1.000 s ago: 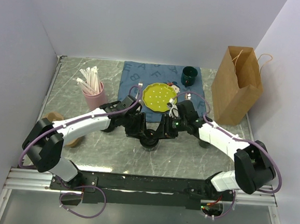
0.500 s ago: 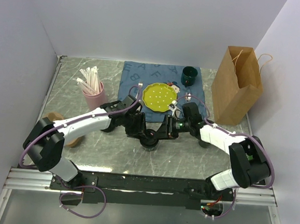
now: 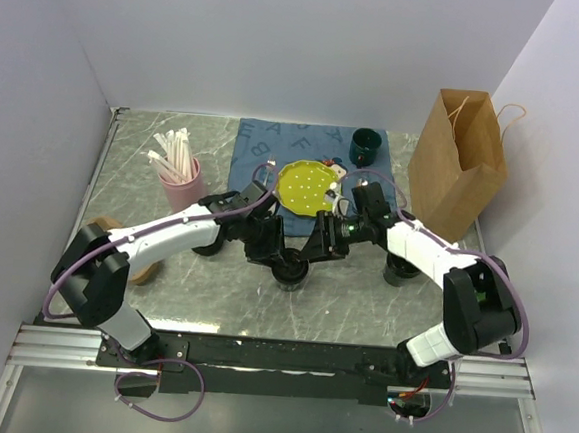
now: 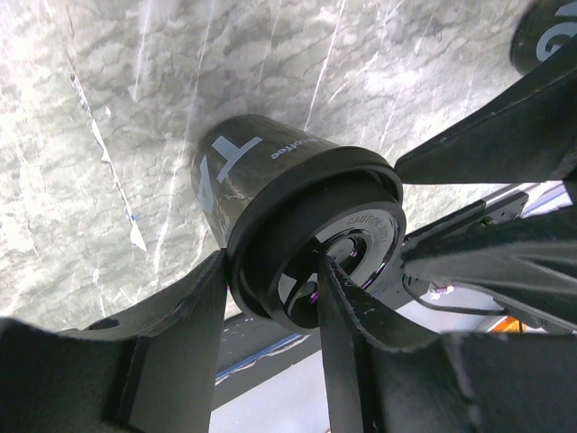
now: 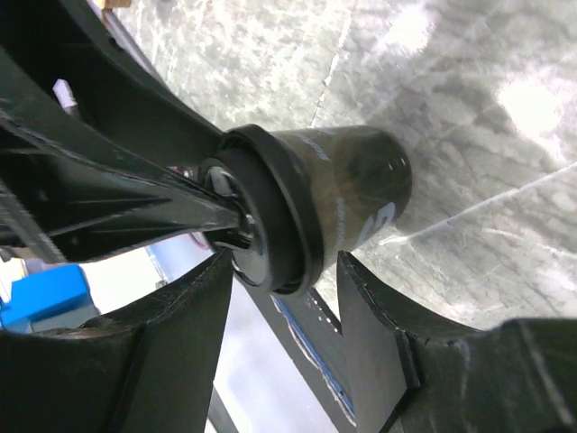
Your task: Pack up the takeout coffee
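The takeout coffee [image 3: 290,272] is a small black cup with a round black lid, standing on the marble table between both arms. In the left wrist view the cup [image 4: 243,162] shows white lettering. My left gripper [image 4: 270,271] is part open around the lid's rim, one finger outside it and the other across the lid top. From above, that gripper [image 3: 278,256] reaches in from the left. My right gripper [image 5: 287,271] straddles the lid [image 5: 270,216], and a gap shows beside its right finger [image 5: 379,307]. In the top view the right gripper [image 3: 314,253] is on the cup's right.
A brown paper bag [image 3: 457,168] stands upright at the back right. A dark green mug [image 3: 364,144] and a yellow plate [image 3: 306,186] sit on a blue cloth [image 3: 265,144]. A pink cup of straws [image 3: 182,183] is at the left, and a dark round object [image 3: 400,272] lies under the right arm.
The right gripper's jaws have spread wider around the lid and its arm has shifted back. The left gripper and the cup have stayed in place.
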